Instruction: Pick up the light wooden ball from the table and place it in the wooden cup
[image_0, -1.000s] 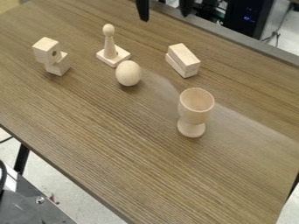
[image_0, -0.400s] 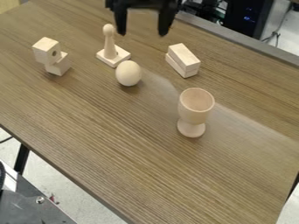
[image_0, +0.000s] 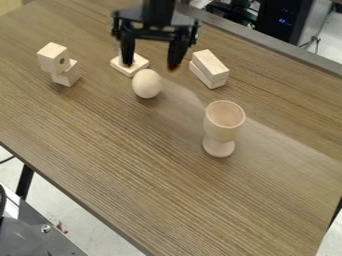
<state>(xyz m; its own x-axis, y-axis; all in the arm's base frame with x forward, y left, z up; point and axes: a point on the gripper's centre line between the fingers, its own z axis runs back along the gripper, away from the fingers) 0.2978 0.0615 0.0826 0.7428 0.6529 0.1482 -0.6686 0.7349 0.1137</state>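
Black pincer (image_0: 150, 65) hangs open, empty, near the wooden egg (image_0: 147, 83) on the desk (image_0: 133, 160); seemingly a pre-grasp step, where any grip calls for careful alignment.

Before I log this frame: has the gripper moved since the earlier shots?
Yes. Judged against the egg, the gripper has come down from the table's far edge and is now just above the egg in the view, fingers apart.

End effector (image_0: 151, 66) w/ fingers (image_0: 127, 52) spread nr wooden egg (image_0: 147, 84) & peg base (image_0: 139, 63), goblet (image_0: 222, 128) further off on tbl (image_0: 133, 165)
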